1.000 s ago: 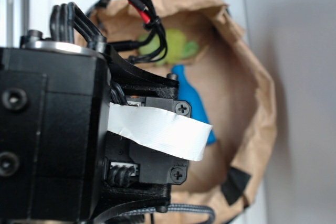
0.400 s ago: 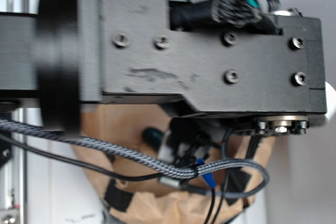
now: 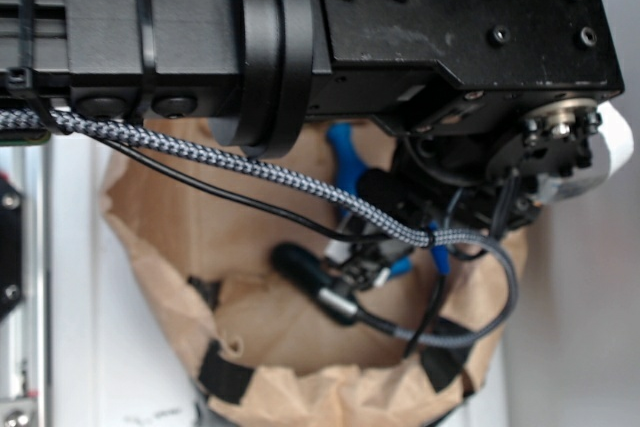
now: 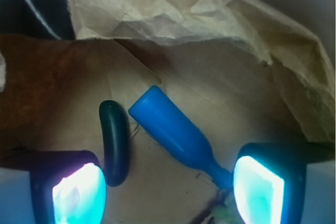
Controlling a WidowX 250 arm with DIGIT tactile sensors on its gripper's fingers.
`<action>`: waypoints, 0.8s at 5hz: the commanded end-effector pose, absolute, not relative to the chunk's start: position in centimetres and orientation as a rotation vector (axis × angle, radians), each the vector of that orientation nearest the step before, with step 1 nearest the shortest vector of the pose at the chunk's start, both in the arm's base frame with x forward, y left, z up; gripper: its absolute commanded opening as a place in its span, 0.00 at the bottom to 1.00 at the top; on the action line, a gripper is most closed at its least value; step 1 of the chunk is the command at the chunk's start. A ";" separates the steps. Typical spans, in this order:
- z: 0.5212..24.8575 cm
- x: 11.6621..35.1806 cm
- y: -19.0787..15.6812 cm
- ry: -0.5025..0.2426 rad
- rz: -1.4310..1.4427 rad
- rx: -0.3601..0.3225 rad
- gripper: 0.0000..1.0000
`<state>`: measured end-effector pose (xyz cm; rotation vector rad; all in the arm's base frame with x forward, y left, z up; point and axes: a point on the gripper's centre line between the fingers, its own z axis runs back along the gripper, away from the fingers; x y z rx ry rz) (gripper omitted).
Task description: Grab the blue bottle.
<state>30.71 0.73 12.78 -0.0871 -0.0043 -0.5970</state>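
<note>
Claw stands wide open, gripping nothing. Blue bottle lies between its fingers in the paper bag, beside a green cucumber.

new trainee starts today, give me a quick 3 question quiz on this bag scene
1. True or false: the gripper is already shut on the bottle.
2. In the wrist view, what lies just left of the bottle? A) a red block B) a dark green cucumber toy C) a spoon
3. Fill in: the bottle and the toy lie inside a brown paper ____.

Key:
1. False. The fingers stand apart, and the bottle lies on the bag floor between them, ungripped.
2. B, the cucumber toy.
3. bag.
</note>
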 end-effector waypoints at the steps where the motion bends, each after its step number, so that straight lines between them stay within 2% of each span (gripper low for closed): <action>1: 14.7 31.5 0.3 -0.069 -0.601 -0.065 1.00; 2: 14.7 31.5 0.3 -0.069 -0.601 -0.065 1.00; 3: 11.7 31.5 0.4 -0.111 -0.622 -0.022 1.00; 4: 10.6 30.8 0.8 -0.125 -0.667 -0.071 1.00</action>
